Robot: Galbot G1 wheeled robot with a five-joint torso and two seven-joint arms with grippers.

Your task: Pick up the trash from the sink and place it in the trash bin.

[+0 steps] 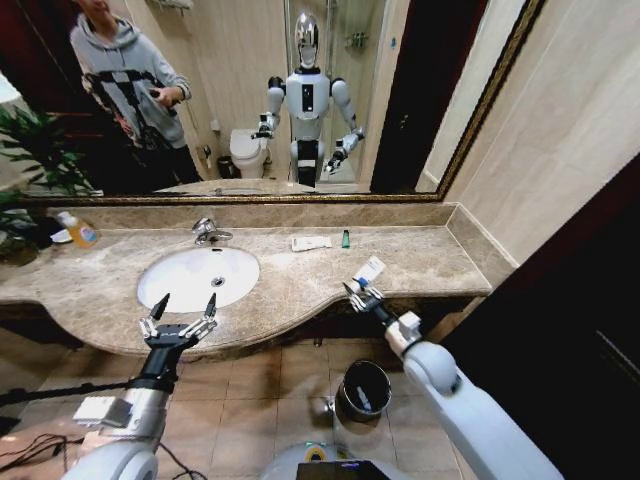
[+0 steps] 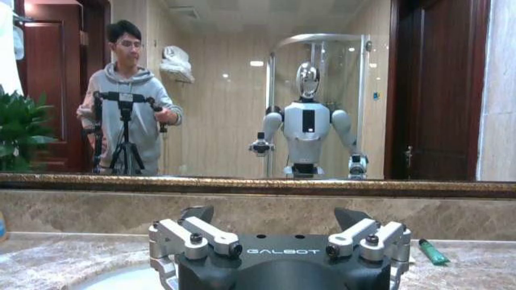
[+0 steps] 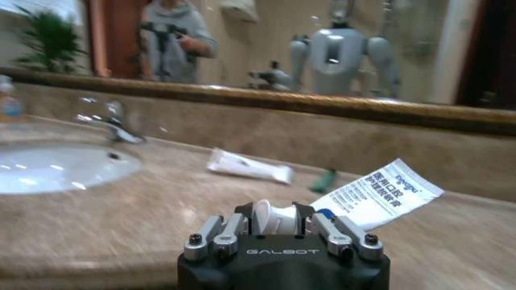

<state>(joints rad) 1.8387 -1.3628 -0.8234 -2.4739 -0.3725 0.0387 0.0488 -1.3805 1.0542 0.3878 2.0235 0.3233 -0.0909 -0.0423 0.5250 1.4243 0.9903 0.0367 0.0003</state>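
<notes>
My right gripper (image 1: 358, 292) is shut on a white tube with blue marks (image 1: 369, 270), held just above the counter's front edge at the right. In the right wrist view the tube (image 3: 376, 197) sticks out from between the fingers by its flat end. A flat white packet (image 1: 311, 242) and a tiny green piece (image 1: 345, 238) lie on the marble near the mirror. The white sink (image 1: 198, 277) is at the left. My left gripper (image 1: 180, 318) hovers open at the sink's front rim, holding nothing. The black trash bin (image 1: 363, 390) stands on the floor, below the right gripper.
A chrome faucet (image 1: 208, 232) stands behind the basin and an orange bottle (image 1: 78, 230) sits far left by a plant. The mirror runs along the counter's back. A side wall closes the counter's right end. Something pale lies inside the bin.
</notes>
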